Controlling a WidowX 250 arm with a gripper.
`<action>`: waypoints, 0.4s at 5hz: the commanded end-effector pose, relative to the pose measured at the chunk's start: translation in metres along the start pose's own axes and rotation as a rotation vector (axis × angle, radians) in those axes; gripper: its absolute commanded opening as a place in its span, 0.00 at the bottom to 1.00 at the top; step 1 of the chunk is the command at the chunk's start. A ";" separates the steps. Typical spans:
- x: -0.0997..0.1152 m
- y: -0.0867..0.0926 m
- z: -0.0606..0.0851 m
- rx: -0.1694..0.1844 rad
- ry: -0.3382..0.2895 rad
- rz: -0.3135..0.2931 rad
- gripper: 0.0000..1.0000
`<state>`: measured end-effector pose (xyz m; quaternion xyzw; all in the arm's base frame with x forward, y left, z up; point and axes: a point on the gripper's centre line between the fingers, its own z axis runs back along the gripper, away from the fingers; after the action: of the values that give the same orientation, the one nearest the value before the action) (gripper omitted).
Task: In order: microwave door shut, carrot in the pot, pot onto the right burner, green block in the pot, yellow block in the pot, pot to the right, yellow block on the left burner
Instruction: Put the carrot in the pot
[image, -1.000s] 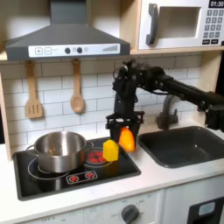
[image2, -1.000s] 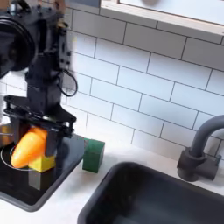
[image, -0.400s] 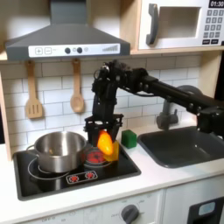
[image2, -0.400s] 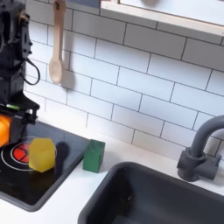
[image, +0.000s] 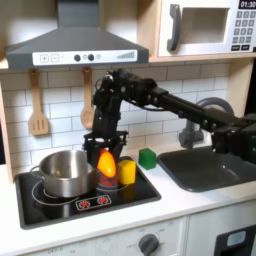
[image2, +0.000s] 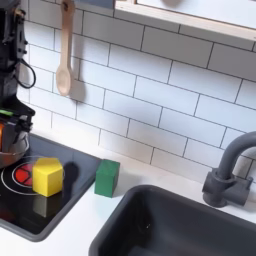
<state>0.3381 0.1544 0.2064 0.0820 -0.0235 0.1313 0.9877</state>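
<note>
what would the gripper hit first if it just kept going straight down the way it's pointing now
Probably the burner on the black cooktop. The gripper points down, shut on the carrot, which hangs just right of the pot. Depth is unclear; it might clip the pot's rim.

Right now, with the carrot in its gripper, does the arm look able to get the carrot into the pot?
Probably yes. The gripper holds the carrot just beside the pot on the first exterior view's right. The pot is lidless, and nothing stands between them. The yellow block sits on the far side.
</note>
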 end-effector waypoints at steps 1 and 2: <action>0.024 0.007 -0.008 0.069 -0.019 -0.010 0.00; 0.038 0.015 -0.012 0.080 -0.025 -0.011 0.00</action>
<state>0.3721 0.1806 0.1977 0.1223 -0.0286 0.1238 0.9843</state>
